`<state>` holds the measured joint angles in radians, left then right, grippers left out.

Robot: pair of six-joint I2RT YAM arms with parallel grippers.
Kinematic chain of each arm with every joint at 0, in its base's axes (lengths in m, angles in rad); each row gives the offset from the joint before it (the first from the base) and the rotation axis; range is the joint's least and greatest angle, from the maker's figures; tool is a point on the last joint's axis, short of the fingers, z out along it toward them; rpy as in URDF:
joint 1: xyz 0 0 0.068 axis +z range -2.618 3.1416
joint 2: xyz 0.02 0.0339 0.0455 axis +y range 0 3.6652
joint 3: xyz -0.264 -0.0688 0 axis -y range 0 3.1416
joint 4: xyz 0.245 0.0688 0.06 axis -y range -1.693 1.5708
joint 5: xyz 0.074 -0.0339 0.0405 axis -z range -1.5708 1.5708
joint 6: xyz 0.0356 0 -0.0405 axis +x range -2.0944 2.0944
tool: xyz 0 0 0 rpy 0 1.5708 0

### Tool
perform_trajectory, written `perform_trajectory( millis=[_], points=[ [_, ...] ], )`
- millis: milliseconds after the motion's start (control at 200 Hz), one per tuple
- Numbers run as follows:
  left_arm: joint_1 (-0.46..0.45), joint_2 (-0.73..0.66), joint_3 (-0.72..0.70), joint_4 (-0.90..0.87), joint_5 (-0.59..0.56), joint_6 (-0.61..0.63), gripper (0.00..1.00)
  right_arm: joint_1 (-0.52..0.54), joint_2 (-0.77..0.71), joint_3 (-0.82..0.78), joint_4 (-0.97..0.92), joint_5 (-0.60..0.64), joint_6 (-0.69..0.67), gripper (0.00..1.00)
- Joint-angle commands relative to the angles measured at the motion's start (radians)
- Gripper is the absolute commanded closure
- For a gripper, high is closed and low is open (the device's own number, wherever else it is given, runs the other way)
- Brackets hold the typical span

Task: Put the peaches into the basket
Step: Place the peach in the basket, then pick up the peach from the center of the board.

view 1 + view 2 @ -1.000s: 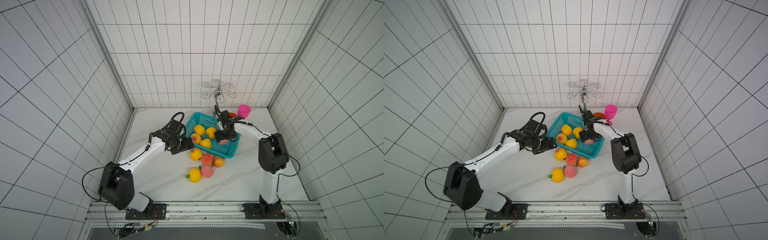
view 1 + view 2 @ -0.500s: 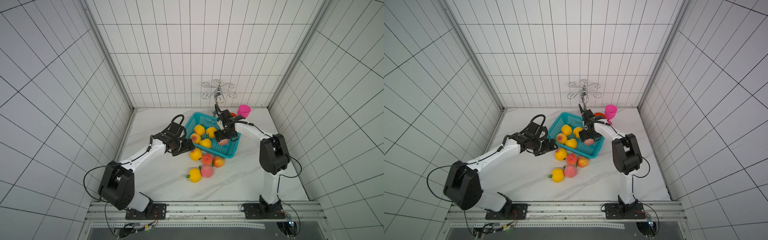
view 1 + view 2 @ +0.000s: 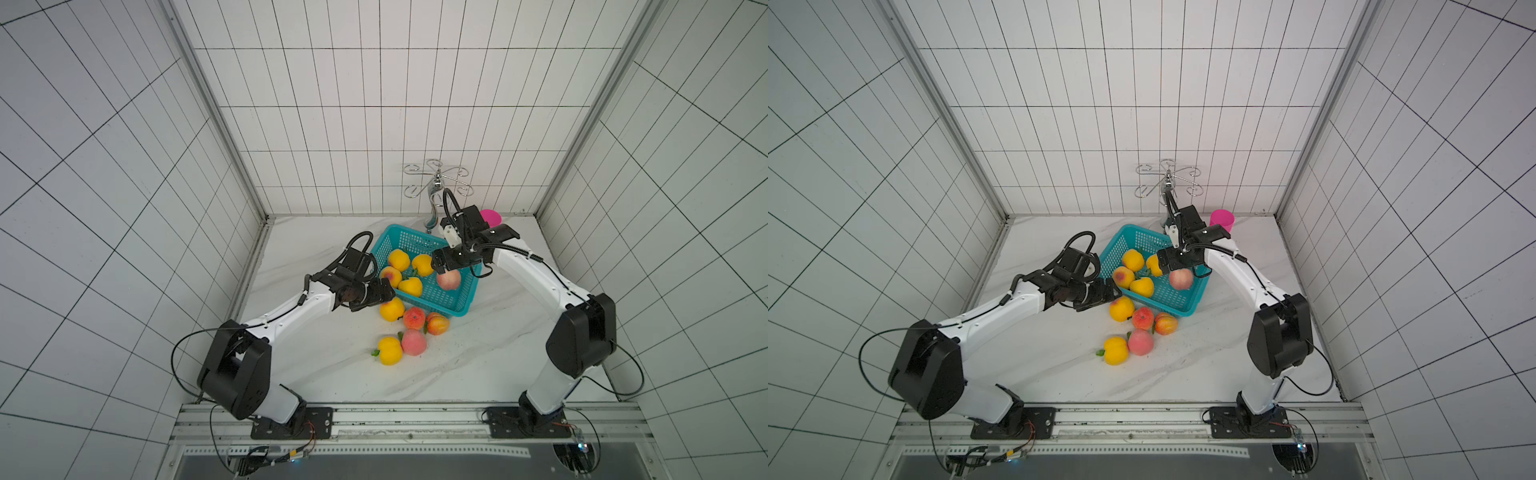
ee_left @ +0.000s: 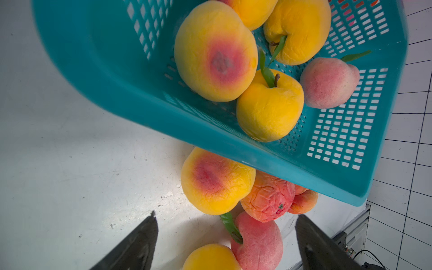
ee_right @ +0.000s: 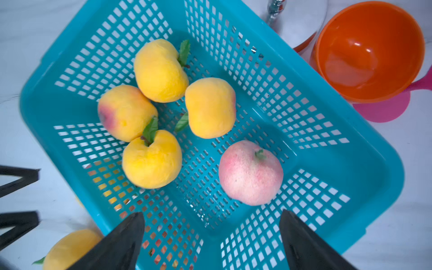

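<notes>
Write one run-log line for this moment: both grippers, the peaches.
left gripper: open, near round yellow toy peach | right gripper: open above teal plastic mesh basket | round pink toy peach: lies in basket

Five peaches [image 3: 410, 286] in basket [image 3: 415, 243]; loose peaches [image 3: 413, 319] on table [image 3: 498, 353] at its 6 o'clock, nearer me; goblet [image 3: 491, 217] at 2 o'clock.

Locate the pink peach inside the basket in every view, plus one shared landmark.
In a top view: pink peach in the teal basket, right of the yellow peaches.
In a top view: pink peach, same spot.
Left wrist: pink peach in the basket, next to the yellow peaches.
Right wrist: pink peach alone on the basket floor, apart from the yellow peaches.
Shared landmark: the teal basket.
</notes>
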<state>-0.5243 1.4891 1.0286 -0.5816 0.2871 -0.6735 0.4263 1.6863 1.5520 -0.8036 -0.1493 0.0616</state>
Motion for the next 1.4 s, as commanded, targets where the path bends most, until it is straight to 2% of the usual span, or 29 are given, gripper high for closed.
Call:
perform_trajectory(
  millis=[0, 210, 555, 1249, 1399],
  points=[
    [-0.011, 0.023, -0.027, 0.069, -0.016, -0.012, 0.1, 0.011, -0.061, -0.074, -0.033, -0.066, 0.003, 0.06],
    [-0.041, 0.04, -0.059, 0.143, -0.019, -0.02, 0.1, 0.032, -0.148, -0.158, -0.028, -0.132, 0.088, 0.06],
    [-0.056, 0.087, -0.066, 0.185, -0.035, -0.025, 0.1, 0.076, -0.223, -0.24, -0.019, -0.127, 0.122, 0.06],
    [-0.067, 0.189, -0.052, 0.23, -0.033, -0.005, 0.1, 0.076, -0.211, -0.225, -0.013, -0.12, 0.135, 0.06],
    [-0.067, 0.201, -0.05, 0.232, -0.026, -0.002, 0.14, 0.076, -0.209, -0.227, -0.014, -0.11, 0.134, 0.06]
  ],
)
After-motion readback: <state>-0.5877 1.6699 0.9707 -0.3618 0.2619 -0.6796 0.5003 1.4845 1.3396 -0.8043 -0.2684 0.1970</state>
